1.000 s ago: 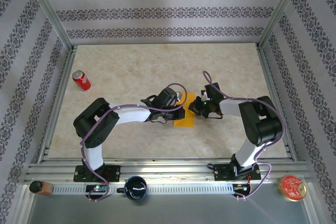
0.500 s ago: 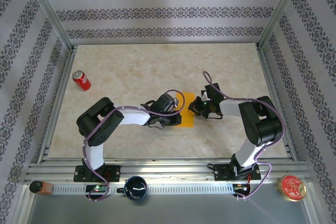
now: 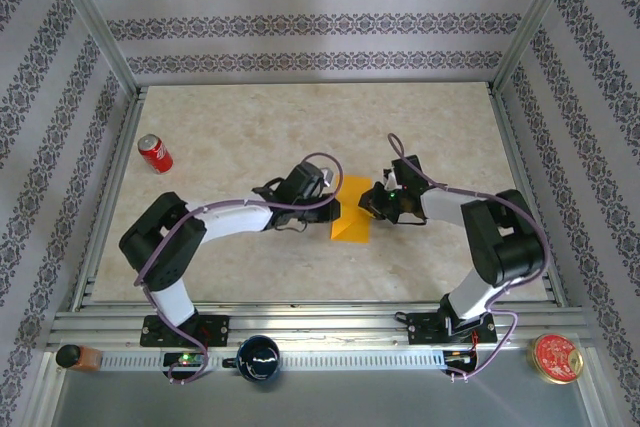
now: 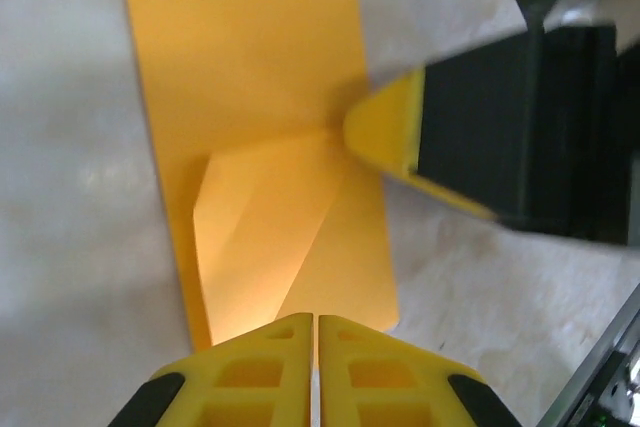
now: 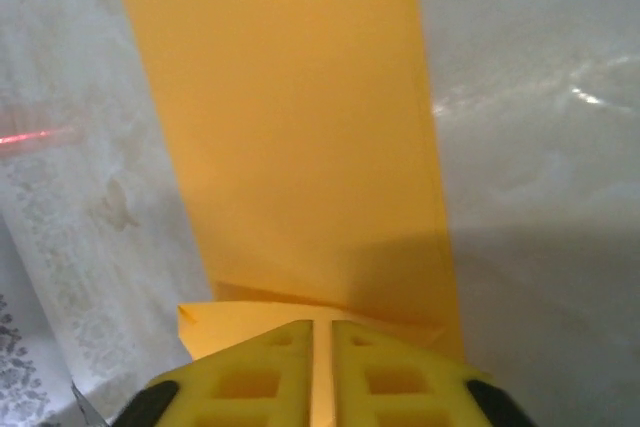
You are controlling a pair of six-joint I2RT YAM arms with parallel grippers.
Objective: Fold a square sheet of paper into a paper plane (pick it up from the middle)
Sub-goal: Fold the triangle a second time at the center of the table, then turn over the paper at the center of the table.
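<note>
Our left gripper (image 3: 325, 192) has swung back toward the upper left, baring more of the paper (image 3: 350, 219); we judge that crease done. Its fingers are pressed together. The right gripper (image 5: 322, 327) is letting go of the paper's edge. The paper lies at the centre of the overhead frame, a narrow orange strip with one flap lifted.

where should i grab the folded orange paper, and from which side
Pinch the paper at its folded-over corner flap, which seems to lift slightly while the rest lies flat. Come in low from that end, where the left gripper sits.
</note>
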